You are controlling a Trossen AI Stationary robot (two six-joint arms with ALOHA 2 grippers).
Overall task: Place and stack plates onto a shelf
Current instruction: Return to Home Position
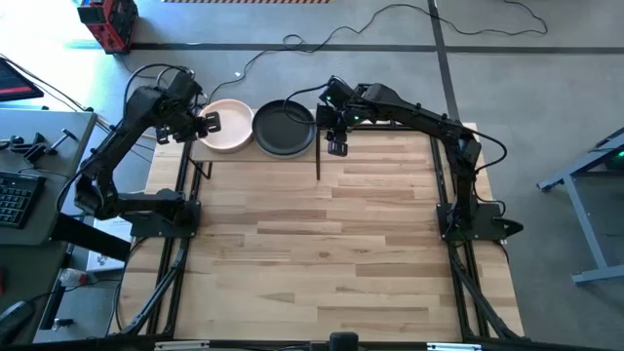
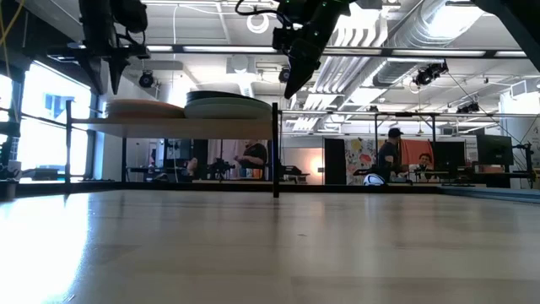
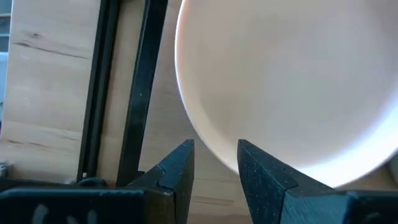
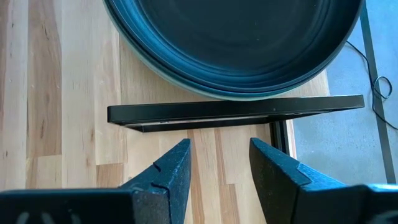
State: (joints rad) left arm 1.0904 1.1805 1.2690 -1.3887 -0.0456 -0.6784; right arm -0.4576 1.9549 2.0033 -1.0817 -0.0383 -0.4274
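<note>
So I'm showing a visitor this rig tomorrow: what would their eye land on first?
Two plate stacks sit side by side on the shelf at the far edge of the table: a pale pink-topped stack on the left, a black-topped stack on the right. The left hand hovers open over the pink stack's left rim; the right hand hangs open off the shelf's right end.

Bright, even overhead lighting. Window (image 2: 42, 110) at far left throws glare across the table (image 2: 51, 245). Right arm (image 2: 305, 34) stands backlit, in silhouette. Pale plate (image 3: 292, 81) shows clearly, with a bright patch along one edge.
</note>
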